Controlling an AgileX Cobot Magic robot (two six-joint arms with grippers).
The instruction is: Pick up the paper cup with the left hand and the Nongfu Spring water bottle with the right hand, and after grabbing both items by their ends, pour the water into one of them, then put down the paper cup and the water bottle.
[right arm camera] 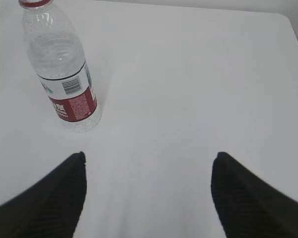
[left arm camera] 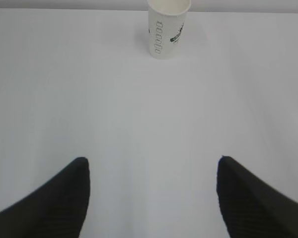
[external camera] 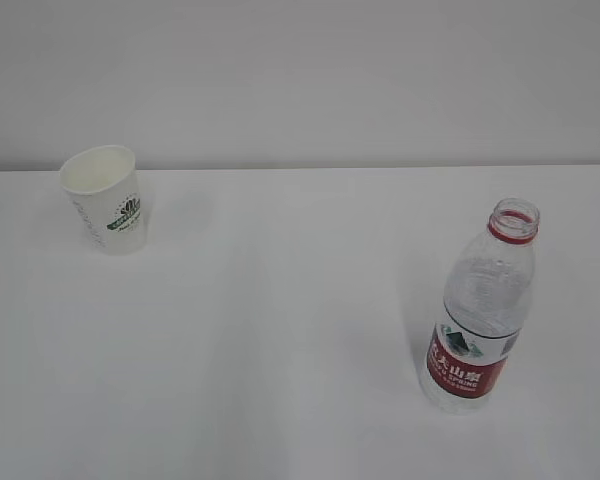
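A white paper cup (external camera: 106,200) with a green logo stands upright at the back left of the white table; the left wrist view shows the cup (left arm camera: 167,29) far ahead, slightly right of centre. My left gripper (left arm camera: 152,163) is open, with only bare table between its fingers. The uncapped Nongfu Spring water bottle (external camera: 482,310), clear with a red neck ring and red label, stands upright at the front right. In the right wrist view the bottle (right arm camera: 62,69) stands ahead and to the left of my open, empty right gripper (right arm camera: 148,158). No water level is discernible. Neither arm shows in the exterior view.
The white table (external camera: 300,330) meets a plain grey wall along its back edge. In the right wrist view the table's right edge and rounded far corner (right arm camera: 287,22) show. Nothing else stands on the surface.
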